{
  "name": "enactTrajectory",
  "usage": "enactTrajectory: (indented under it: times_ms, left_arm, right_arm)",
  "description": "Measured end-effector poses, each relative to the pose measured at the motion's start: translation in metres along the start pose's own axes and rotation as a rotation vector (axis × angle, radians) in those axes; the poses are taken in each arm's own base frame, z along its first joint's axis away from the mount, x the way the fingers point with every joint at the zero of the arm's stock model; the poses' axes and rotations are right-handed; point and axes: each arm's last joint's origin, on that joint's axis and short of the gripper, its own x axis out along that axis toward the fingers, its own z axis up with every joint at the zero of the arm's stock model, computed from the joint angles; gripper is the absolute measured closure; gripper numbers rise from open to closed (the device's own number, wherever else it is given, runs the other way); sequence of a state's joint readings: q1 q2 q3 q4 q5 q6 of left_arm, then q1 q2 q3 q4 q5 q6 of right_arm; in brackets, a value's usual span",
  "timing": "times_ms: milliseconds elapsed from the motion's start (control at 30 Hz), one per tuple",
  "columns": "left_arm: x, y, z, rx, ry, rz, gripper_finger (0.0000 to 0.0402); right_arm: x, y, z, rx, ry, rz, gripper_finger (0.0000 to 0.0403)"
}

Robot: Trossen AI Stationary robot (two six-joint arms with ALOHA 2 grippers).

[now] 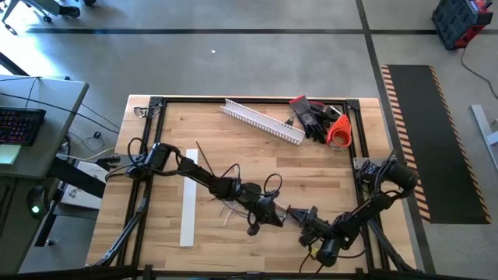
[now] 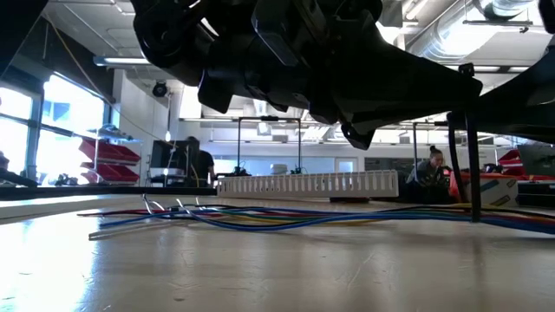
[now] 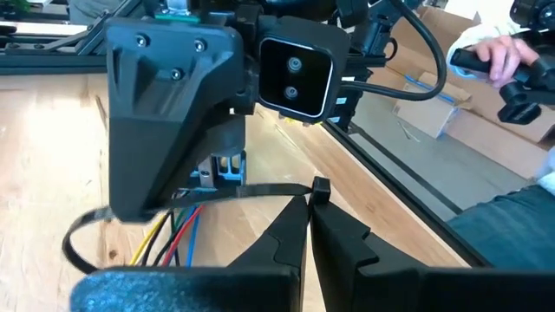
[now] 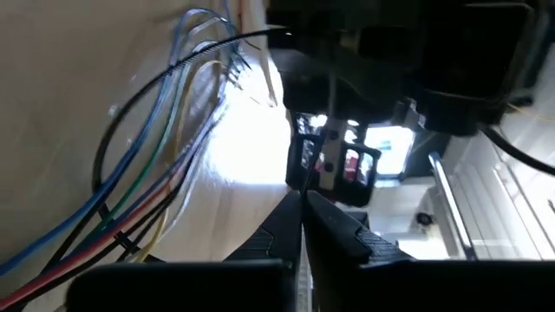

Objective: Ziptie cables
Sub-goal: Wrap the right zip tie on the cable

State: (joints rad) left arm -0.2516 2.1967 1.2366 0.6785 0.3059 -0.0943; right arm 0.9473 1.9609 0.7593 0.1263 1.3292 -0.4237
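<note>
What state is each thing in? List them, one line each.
Left gripper: shut on the zip tie, by its head.
Right gripper: shut.
Zip tie: loose loop, not cinched.
Cables: loose, splayed flat.
Slotted channel: lying flat, untouched.

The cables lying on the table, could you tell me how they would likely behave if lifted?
The cables are thin and sprawl in loose curves, so probably floppy, sagging and splaying. They look light. The black zip tie looped round them may keep them bunched.

High view looks straight down on the whole table (image 1: 233, 148). Low view sits at tabletop height, facing the room. Wrist views sit close, sharing the cables (image 3: 169, 238).
</note>
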Motion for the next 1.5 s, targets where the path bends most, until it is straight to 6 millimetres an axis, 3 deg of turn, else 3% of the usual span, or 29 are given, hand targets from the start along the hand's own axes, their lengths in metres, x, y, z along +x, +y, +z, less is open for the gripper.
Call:
enactTrajectory:
  times_ms: [1067, 1500]
  left_arm:
    - [-0.0001, 0.0004, 0.0, 0.0, 0.0, 0.003, 0.0402]
    - [0.0, 0.0, 0.0001, 0.001, -0.001, 0.001, 0.0402]
  right_arm:
    - [-0.0029, 0.0007, -0.0059, 0.188, 0.013, -0.006, 0.0403]
    - [0.0028, -0.0026, 0.0013, 0.114, -0.013, 0.038, 0.0403]
